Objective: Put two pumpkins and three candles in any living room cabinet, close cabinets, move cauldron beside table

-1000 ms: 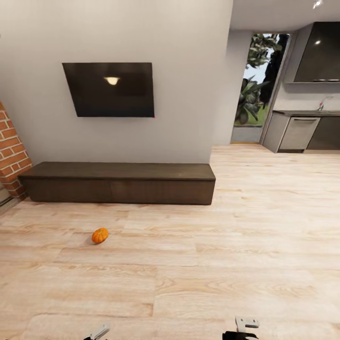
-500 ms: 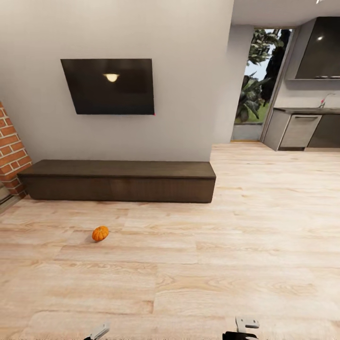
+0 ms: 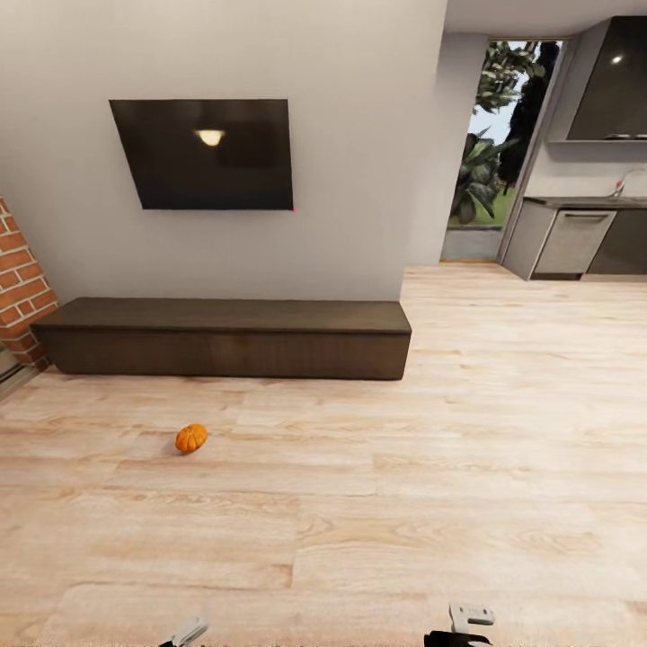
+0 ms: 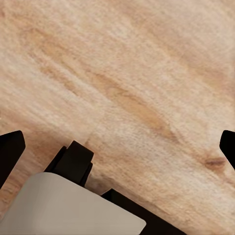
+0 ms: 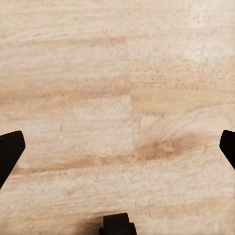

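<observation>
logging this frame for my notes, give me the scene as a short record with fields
room: living room with light wood plank floor
pumpkin: one small orange pumpkin lying on the floor, in front of the cabinet and apart from it
cabinet: long low dark brown cabinet against the wall, fronts look shut
wall: black screen above the cabinet, red brick chimney beside it
left hand: fingers spread wide, holding nothing, over bare floor
right hand: fingers spread wide, holding nothing, over bare floor
background: kitchen counter past a doorway

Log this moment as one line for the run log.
phase: approach | pumpkin on floor, in front of cabinet | cabinet closed | left gripper open, empty | right gripper open, empty
</observation>
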Robot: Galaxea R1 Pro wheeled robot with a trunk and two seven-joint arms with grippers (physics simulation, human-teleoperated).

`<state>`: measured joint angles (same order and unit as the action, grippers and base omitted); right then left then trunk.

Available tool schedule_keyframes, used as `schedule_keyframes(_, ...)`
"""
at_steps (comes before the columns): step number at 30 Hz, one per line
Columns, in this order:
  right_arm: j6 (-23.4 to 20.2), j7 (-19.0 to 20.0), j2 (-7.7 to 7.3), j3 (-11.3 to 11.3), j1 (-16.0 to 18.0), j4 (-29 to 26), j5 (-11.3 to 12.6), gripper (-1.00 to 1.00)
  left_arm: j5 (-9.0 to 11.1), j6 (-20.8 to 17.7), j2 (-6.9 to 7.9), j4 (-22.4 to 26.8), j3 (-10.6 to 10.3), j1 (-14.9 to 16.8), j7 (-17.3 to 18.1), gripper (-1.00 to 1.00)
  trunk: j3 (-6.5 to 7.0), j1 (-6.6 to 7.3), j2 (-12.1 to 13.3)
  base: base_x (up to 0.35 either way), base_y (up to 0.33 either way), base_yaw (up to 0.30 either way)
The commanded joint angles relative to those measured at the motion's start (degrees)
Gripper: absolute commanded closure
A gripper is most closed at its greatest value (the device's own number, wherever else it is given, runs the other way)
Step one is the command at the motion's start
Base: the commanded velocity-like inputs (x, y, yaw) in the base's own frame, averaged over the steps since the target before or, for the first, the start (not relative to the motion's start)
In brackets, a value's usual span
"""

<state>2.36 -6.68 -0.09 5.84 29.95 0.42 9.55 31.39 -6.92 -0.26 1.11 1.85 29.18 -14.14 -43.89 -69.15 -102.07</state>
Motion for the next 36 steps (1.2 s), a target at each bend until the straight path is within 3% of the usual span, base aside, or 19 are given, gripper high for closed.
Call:
schedule_keyframes(1, 0.2, -0.1, 0.01, 0.5, 0.0, 0.1, 0.6, -1.0, -0.1, -0.3, -0.01, 0.1, 0.2, 0.0, -0.3, -1.0, -0.14, 0.01, 0.0, 0.0, 0.0, 0.0)
schedule_keyframes(36, 0.3, -0.2, -0.26, 0.5, 0.1, 0.1, 0.6, -1.0, -0.1, -0.3, -0.01, 0.1, 0.2, 0.0, -0.3, -1.0, -3.39, 0.01, 0.0, 0.0, 0.0, 0.0)
